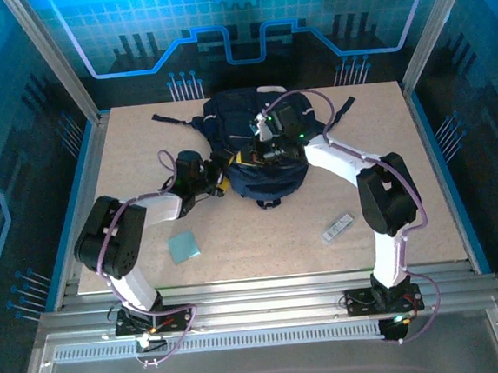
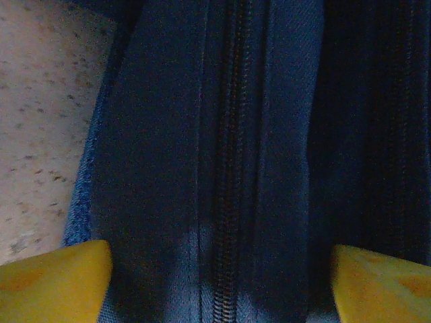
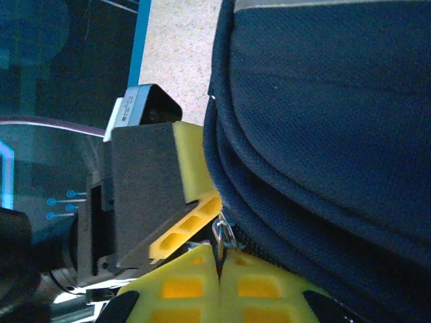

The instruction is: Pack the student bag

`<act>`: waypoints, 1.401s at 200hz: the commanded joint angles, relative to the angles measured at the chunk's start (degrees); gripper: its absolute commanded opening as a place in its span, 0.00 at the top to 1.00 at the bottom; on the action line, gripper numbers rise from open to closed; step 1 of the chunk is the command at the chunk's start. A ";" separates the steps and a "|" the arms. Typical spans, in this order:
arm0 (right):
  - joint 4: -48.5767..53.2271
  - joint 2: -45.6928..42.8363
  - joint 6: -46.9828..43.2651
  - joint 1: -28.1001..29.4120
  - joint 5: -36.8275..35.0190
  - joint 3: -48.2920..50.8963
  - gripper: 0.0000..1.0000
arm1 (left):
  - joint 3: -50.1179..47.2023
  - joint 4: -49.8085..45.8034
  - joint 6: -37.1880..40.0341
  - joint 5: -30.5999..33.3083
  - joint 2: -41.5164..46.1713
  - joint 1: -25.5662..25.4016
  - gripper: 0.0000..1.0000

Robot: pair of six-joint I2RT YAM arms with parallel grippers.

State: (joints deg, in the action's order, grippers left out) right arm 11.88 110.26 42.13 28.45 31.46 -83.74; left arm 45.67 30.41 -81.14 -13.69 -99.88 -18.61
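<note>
A pale speckled table (image 1: 263, 246) is seen across the middle of the frame. The student bag (image 1: 279, 179) is laid on it at upper centre. A flat teal square (image 1: 183, 245) is placed at lower left and a small grey-white oblong item (image 1: 338, 227) at lower right, well apart.

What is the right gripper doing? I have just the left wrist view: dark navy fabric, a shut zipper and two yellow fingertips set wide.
Observer: The right gripper is shut on a small metal zipper pull of the large dark navy fabric backpack.
Operator: Anything lying outside it?
Observer: A flat teal square lies on the beige table near the left arm.
Operator: Anything else?
Observer: A small grey rectangular device lies near the right arm.
</note>
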 commanded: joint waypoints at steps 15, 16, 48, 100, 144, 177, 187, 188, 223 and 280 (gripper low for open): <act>-4.29 -4.77 0.95 0.37 3.46 0.78 1.00 | 2.85 15.56 -4.85 1.64 -6.93 -0.86 0.51; -4.09 -4.87 0.77 0.33 3.45 0.78 1.00 | 2.89 15.64 -4.83 1.65 -7.01 -0.88 0.53; 9.61 -6.62 -8.45 0.02 -2.94 1.26 1.00 | 3.99 17.57 -3.64 0.74 -7.69 0.10 1.00; 26.60 -8.14 -22.98 -3.78 -14.80 4.54 1.00 | 2.50 13.82 -0.25 -1.55 -3.64 2.76 1.00; 33.61 -7.92 -33.77 -6.34 -35.71 5.04 1.00 | 3.32 12.63 -0.17 -6.14 -2.38 4.43 1.00; 35.27 -5.20 -42.57 -10.07 -45.93 2.06 1.00 | 4.47 6.66 3.09 -10.03 -0.42 6.65 1.00; 36.16 -3.46 -44.35 -11.35 -48.37 0.18 1.00 | 4.52 4.98 3.97 -10.85 -0.07 7.49 1.00; 36.26 -3.29 -44.56 -11.42 -48.66 -0.01 1.00 | 4.52 4.86 4.06 -10.97 -0.06 7.65 1.00; 39.50 1.69 -47.23 -13.19 -55.74 -7.63 1.00 | 5.98 -1.41 8.70 -10.98 1.00 10.24 1.00; 37.52 2.23 -40.29 -4.61 -11.43 -13.62 1.00 | 16.23 -13.55 15.02 -8.56 -1.79 11.49 0.59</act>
State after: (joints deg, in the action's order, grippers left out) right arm 49.74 111.90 -1.85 18.81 -1.45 -94.24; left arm 57.01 18.72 -69.95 -24.97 -102.32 -9.15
